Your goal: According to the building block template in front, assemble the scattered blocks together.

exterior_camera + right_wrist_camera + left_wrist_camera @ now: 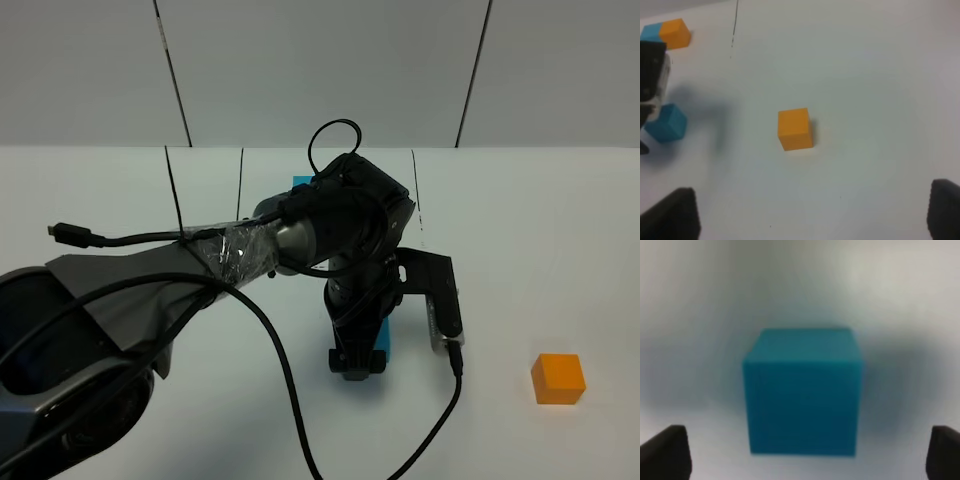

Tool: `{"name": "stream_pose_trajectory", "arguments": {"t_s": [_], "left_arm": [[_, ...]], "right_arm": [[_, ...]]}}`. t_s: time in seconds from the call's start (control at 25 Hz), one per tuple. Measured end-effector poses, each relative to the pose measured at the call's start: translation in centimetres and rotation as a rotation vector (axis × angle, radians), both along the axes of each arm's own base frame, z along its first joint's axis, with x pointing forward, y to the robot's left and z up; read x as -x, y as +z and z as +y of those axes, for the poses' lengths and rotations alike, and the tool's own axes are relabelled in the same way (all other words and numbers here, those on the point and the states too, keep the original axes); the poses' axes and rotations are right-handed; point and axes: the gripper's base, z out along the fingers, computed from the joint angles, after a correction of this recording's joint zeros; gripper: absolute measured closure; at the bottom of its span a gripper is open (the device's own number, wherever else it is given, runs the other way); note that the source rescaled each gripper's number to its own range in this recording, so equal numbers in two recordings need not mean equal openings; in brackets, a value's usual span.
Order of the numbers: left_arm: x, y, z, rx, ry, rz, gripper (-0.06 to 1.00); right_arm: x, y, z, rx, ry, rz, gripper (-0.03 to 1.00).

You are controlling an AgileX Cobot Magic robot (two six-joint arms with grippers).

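White worktop (560,220); left arm (200,260) reaches to mid-worktop, its left tool (357,358) spread wide at the cyan-blue cube (802,395), fingers (665,452) clear of it on both sides. Also spread wide, gripping nothing: right tool (810,212), with the orange cube (557,379) toward the near right corner, well apart from the blue one. Blue-orange template bar (666,33) sits by the far edge, around its middle.
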Motion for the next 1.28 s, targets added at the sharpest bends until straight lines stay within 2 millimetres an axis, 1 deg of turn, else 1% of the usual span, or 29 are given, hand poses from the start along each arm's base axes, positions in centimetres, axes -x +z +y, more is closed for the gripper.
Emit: {"name": "stream_pose_trajectory", "arguments": {"t_s": [0.12,0.24,0.4,0.52,0.56,0.64,0.76,0.8,0.92,1.0,1.04,1.08,1.16,1.2,1.28], "left_arm": [[0.4,1.0,0.2,-0.015,0.088,0.01,-0.06],[0.2,1.8,1.2,-0.066,0.201,-0.012,-0.06],[-1.4,3.9,3.4,-0.044,0.38,-0.075,-0.06],[-3.1,6.0,6.2,-0.004,0.512,-0.107,-0.06],[-3.7,6.9,7.4,0.013,0.561,-0.12,-0.06],[-5.0,8.4,10.1,0.045,0.666,-0.14,-0.05],[-6.3,10.5,13.9,0.125,0.828,-0.127,-0.05],[-6.6,11.0,15.1,0.151,0.873,-0.119,-0.05],[-7.2,12.6,19.4,0.224,1.028,-0.091,-0.04],[-6.8,13.5,22.2,0.252,1.104,-0.075,-0.03],[-6.4,14.0,23.6,0.265,1.142,-0.07,-0.02],[-5.8,14.1,24.9,0.266,1.176,-0.055,-0.01],[-3.9,15.0,27.8,0.281,1.253,-0.04,0.0],[-2.8,15.1,29.1,0.281,1.295,-0.026,0.0],[0.0,15.9,31.2,0.311,1.372,-0.043,0.01]], "right_arm": [[0.0,0.0,0.0,0.0,0.0,0.0,0.15],[0.0,0.0,0.0,0.0,0.0,0.0,0.15],[0.0,0.0,0.0,0.0,0.0,0.0,0.15],[0.0,0.0,0.0,0.0,0.0,0.0,0.15],[0.0,0.0,0.0,0.0,0.0,0.0,0.15],[0.0,0.0,0.0,0.0,0.0,0.0,0.15],[0.0,0.0,0.0,0.0,0.0,0.0,0.15],[0.0,0.0,0.0,0.0,0.0,0.0,0.15],[0.0,0.0,0.0,0.0,0.0,0.0,0.15],[0.0,0.0,0.0,0.0,0.0,0.0,0.15],[0.0,0.0,0.0,0.0,0.0,0.0,0.15],[0.0,0.0,0.0,0.0,0.0,0.0,0.15],[0.0,0.0,0.0,0.0,0.0,0.0,0.15],[0.0,0.0,0.0,0.0,0.0,0.0,0.15],[0.0,0.0,0.0,0.0,0.0,0.0,0.15]]}}
